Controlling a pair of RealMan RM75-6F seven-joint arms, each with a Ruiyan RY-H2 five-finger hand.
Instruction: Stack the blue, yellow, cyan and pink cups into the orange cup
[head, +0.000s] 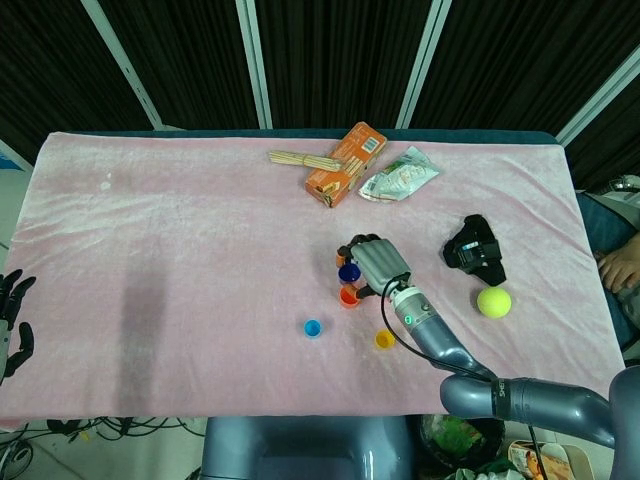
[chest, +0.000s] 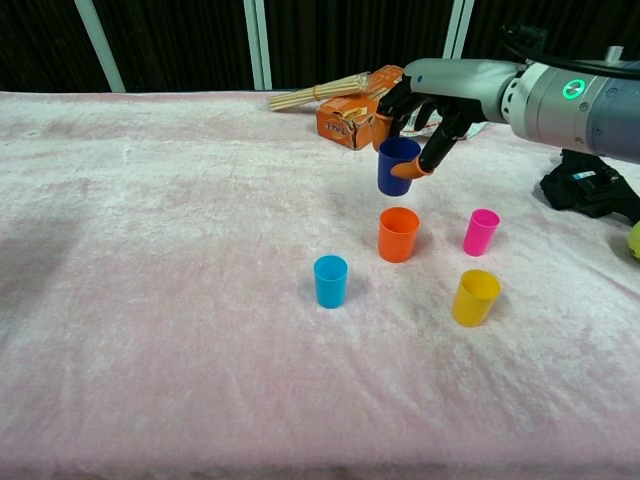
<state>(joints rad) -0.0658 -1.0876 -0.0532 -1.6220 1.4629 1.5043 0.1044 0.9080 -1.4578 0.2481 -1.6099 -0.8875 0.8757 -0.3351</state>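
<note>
Pink cloth covered the desk (chest: 150, 250); the right hand (chest: 425, 105) pinched the blue cup (chest: 397, 166) directly above the orange cup (chest: 398, 234), apparently for nesting.

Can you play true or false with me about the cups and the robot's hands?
1. The right hand holds the blue cup in the air. True.
2. The blue cup already sits inside the orange cup. False: it hangs above the orange cup, not yet in it.
3. The pink cup stands on the cloth to the right of the orange cup. True.
4. The cyan cup lies tipped on its side. False: it stands upright.
5. The left hand holds the yellow cup. False: it holds nothing, off at the table's edge.
</note>
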